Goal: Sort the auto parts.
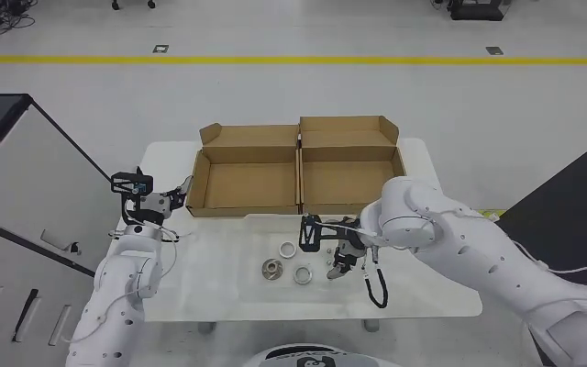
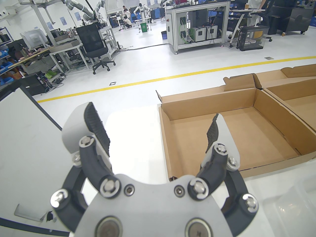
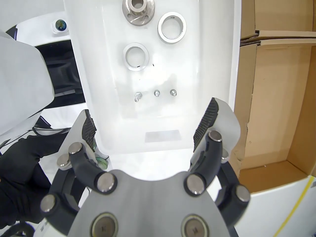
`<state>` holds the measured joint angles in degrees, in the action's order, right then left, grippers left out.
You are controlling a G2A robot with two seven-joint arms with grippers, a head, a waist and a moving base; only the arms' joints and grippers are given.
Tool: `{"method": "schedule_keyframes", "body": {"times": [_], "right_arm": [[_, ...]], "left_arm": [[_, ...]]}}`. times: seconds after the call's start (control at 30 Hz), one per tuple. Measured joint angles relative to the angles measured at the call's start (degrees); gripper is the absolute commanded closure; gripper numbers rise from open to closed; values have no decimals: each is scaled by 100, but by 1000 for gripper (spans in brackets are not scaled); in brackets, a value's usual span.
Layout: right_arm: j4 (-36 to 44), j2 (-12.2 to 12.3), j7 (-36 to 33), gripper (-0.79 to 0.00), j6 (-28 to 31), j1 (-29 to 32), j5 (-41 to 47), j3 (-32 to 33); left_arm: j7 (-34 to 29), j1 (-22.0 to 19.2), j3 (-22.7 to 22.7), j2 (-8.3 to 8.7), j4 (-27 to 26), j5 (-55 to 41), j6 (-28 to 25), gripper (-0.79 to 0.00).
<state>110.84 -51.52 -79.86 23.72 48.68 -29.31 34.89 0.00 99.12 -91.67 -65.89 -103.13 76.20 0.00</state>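
While the right end effector [image 3: 150, 114] gapes wide just short of the 3 bolts [image 3: 156, 93] near the counter's [image 1: 220, 298] front edge, it should probably centre 1 bolt between its fingers before closing; the left end effector [image 2: 154, 117] is also wide.

top: overhead, facing table [image 1: 417, 156] | left wrist: low, toward boxes [image 2: 246, 134] | right wrist: close above tray [image 3: 212, 50] | shared: boxes

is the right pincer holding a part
No, the right pincer is open and empty; the flange lies untouched in the tray.
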Motion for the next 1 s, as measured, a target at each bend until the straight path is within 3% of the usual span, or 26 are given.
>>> {"method": "schedule_keyframes", "body": {"times": [0.27,0.53,0.63,0.7,0.77,1.0], "right_arm": [[-259,-297,-635,-785,-566,-673,128,-750],[-694,-572,-603,-785,-694,-922,87,-1195],[-802,-641,-594,-702,-759,-920,8,-1308],[-858,-678,-618,-539,-794,-909,-13,-1371],[-920,-706,-662,-449,-830,-894,-25,-1420],[-998,-739,-776,-385,-922,-828,-89,-1480]], "left_arm": [[0,0,0,0,0,0,0,-785],[0,0,0,0,0,0,0,-785],[0,0,0,0,0,0,0,-785],[0,0,0,0,0,0,0,-785],[0,0,0,0,0,0,0,-785],[0,0,0,0,0,0,0,-785]]}}
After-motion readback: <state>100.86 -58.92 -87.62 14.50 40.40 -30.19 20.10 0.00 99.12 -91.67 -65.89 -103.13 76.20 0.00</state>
